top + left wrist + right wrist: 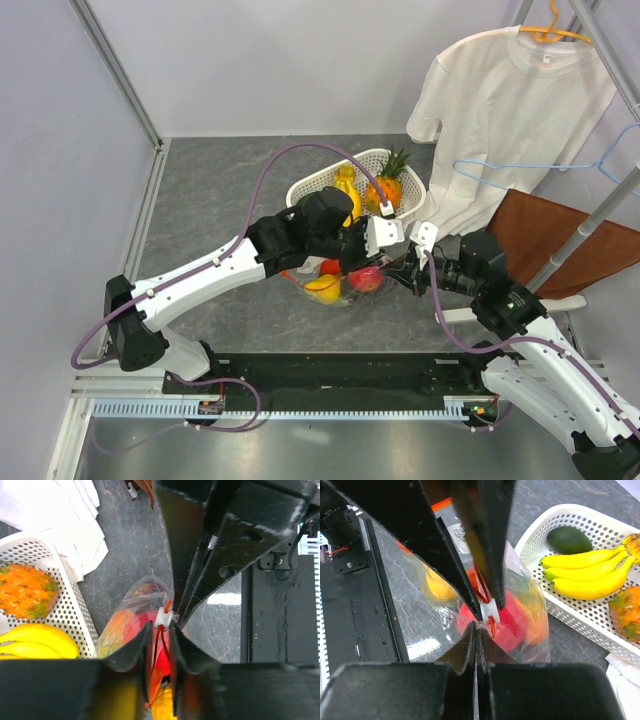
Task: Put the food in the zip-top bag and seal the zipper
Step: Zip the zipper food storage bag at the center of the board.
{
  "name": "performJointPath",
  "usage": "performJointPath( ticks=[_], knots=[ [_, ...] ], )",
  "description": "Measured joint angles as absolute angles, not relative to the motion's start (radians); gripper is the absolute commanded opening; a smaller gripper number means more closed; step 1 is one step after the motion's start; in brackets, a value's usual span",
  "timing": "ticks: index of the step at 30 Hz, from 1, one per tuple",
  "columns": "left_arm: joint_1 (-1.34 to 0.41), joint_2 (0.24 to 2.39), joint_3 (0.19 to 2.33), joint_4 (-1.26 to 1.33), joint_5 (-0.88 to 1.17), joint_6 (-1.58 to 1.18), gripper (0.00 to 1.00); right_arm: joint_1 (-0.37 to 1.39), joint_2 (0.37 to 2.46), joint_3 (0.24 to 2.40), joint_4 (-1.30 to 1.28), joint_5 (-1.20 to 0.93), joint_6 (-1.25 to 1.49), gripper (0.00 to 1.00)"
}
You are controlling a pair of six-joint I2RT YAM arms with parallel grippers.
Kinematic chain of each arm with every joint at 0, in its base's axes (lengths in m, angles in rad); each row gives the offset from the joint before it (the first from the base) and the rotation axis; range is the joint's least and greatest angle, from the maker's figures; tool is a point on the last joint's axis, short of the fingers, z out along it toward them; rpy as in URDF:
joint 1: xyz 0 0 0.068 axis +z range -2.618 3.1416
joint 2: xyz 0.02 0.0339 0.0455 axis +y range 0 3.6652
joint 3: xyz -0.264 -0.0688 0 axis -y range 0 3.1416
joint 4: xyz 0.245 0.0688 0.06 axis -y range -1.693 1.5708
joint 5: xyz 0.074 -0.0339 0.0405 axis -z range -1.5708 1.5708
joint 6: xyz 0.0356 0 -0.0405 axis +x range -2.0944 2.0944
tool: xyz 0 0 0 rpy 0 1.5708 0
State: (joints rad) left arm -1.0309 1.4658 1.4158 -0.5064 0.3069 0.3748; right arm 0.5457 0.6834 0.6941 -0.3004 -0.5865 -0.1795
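The zip-top bag lies in the middle of the table, in front of the basket, with food inside: a red fruit and a yellow piece. The left wrist view shows the bag and its red-orange zipper with the white end piece. My left gripper is slightly open around the zipper strip just behind that piece. It also shows in the top view. My right gripper is shut on the bag's clear edge right by the end piece; the red fruit shows through. In the top view it meets the left gripper.
A white mesh basket behind the bag holds bananas, an avocado and a pineapple. A white T-shirt hangs at the back right over a brown board. A black rail runs along the near edge.
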Motion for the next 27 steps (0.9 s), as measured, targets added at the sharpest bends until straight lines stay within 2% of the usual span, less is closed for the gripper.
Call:
performJointPath(
  ticks=[2,3,7,12,13,19,20,22,23,27],
  knots=[
    [-1.021,1.465,1.416,-0.505,0.333,0.376,0.41,0.546,0.682,0.694,-0.300,-0.589,-0.180,0.00],
    [-1.016,1.465,1.414,-0.500,0.348,0.376,0.43,0.546,0.682,0.694,-0.301,-0.593,-0.180,0.00],
    [-1.003,1.460,1.400,-0.488,0.395,0.377,0.43,0.546,0.682,0.694,-0.302,-0.607,-0.181,0.00],
    [-1.003,1.460,1.400,-0.478,0.420,0.377,0.38,0.546,0.682,0.694,-0.302,-0.614,-0.185,0.00],
    [-1.003,1.460,1.400,-0.476,0.425,0.377,0.36,0.546,0.682,0.694,-0.302,-0.615,-0.187,0.00],
    [-1.004,1.460,1.400,-0.476,0.456,0.383,0.04,0.546,0.682,0.694,-0.301,-0.617,-0.191,0.00],
    [-1.004,1.460,1.400,-0.477,0.459,0.387,0.02,0.546,0.682,0.694,-0.302,-0.617,-0.192,0.15],
    [-1.000,1.460,1.400,-0.481,0.474,0.393,0.02,0.546,0.682,0.694,-0.307,-0.622,-0.198,0.36],
    [-0.996,1.459,1.398,-0.482,0.481,0.398,0.02,0.546,0.682,0.695,-0.313,-0.627,-0.209,0.52],
    [-0.966,1.438,1.355,-0.487,0.534,0.422,0.02,0.546,0.685,0.706,-0.350,-0.641,-0.277,0.56]
  ],
)
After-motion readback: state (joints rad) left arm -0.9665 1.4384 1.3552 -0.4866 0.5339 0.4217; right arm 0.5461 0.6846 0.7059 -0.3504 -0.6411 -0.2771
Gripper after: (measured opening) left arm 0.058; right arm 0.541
